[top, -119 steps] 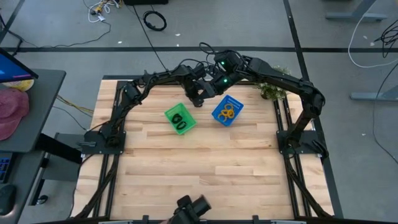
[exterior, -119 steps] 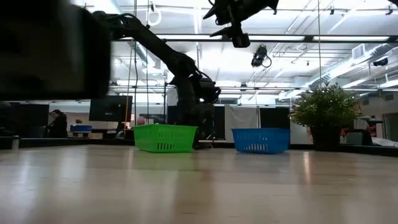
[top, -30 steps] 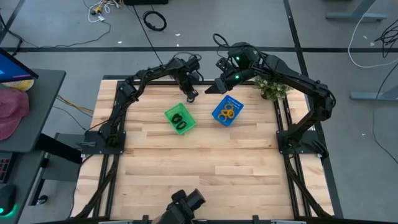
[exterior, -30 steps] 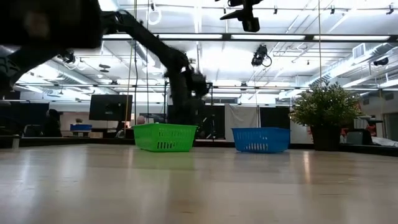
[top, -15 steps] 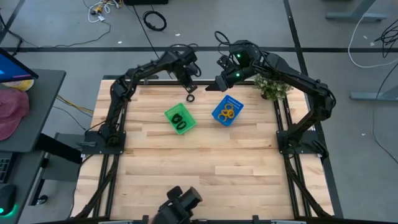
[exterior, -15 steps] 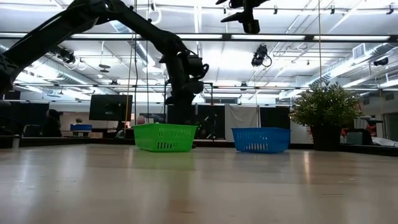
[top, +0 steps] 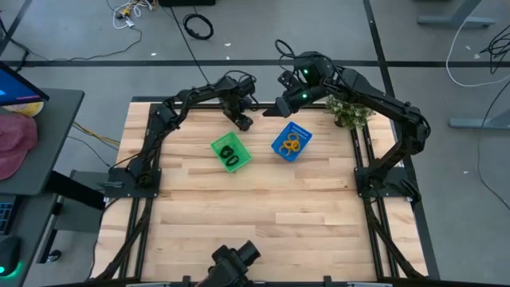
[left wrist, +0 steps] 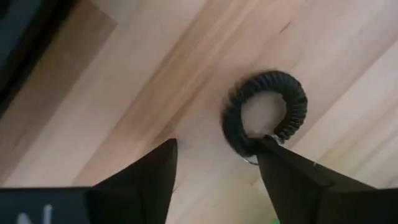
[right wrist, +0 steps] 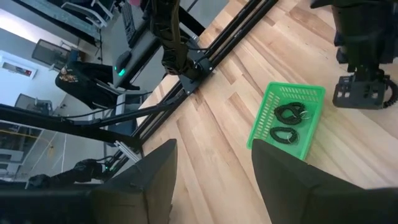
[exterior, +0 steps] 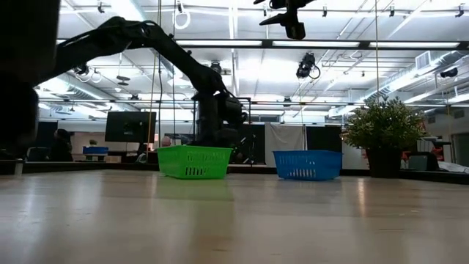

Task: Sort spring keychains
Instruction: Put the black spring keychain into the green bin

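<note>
In the high view, the left gripper (top: 241, 121) sits in the upper middle of the frame, just above the green basket (top: 217, 146), low over the wooden table (top: 263, 207). Its wrist view shows the two dark fingers (left wrist: 146, 177) spread apart with bare wood between them, holding nothing. Just ahead of them lies a black spring keychain (left wrist: 265, 113): a tight coiled cord bent into a near-closed ring, ribbed along its whole length, with a small metal ring at the joint beside one fingertip. It rests flat on the table, outside the basket.

Two more black keychains (right wrist: 287, 122) lie side by side on the green basket's floor, seen right of centre in the right wrist view; in the high view they show as dark loops (top: 230, 154) in the basket.

The blue basket (top: 280, 150) stands to the right of the green one, near the middle of the high view, and holds a cluster of orange keychains (top: 292, 143), the same small coiled loops piled together.

The right gripper (top: 275, 109) hangs above the table at the upper centre of the high view, just above and left of the blue basket, with its fingers (right wrist: 155, 168) spread wide and empty.
</note>
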Controlling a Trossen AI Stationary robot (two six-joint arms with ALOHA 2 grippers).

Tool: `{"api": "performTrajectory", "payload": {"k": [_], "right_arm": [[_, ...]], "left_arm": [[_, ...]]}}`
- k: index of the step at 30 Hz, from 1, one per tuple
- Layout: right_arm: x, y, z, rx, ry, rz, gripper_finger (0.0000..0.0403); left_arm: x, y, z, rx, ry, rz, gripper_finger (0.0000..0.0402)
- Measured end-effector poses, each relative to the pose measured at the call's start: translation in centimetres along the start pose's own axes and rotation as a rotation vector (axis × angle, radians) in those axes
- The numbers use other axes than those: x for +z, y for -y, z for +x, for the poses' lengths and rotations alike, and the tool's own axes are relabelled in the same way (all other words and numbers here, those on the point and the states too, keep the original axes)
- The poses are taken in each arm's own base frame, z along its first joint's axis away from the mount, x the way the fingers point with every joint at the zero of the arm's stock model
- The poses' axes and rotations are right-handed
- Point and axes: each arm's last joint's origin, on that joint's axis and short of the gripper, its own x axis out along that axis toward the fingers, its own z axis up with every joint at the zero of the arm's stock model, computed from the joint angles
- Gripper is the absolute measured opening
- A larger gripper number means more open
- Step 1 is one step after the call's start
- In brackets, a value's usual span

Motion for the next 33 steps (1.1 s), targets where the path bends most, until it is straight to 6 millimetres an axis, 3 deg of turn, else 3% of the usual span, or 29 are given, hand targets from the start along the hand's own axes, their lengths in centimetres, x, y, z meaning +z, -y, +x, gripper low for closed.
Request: {"api": "performTrajectory", "payload": {"k": [5, 8, 18, 28, 33], "right_arm": [[0.0, 0.0, 0.0, 0.0, 0.0, 0.002, 0.0208], [0.0, 0.0, 0.0, 0.001, 0.0, 0.002, 0.0208], [0.0, 0.0, 0.0, 0.001, 0.001, 0.002, 0.0208], [0.0, 0.0, 0.0, 0.001, 0.001, -0.002, 0.0208], [0.0, 0.0, 0.0, 0.001, 0.001, -0.002, 0.0208]], "left_arm": [[0.2, 0.0, 0.4, -0.021, 0.004, -0.003, 0.0234], [0.4, -0.1, 0.5, -0.003, 0.025, 0.007, 0.0213], [0.8, -0.4, 0.8, -0.004, 0.073, 0.061, 0.0018], [0.7, -0.9, 0.0, -0.015, 0.072, 0.06, 0.0009], [0.4, -0.8, -4.4, -0.013, 0.156, 0.07, 0.0008]]}}
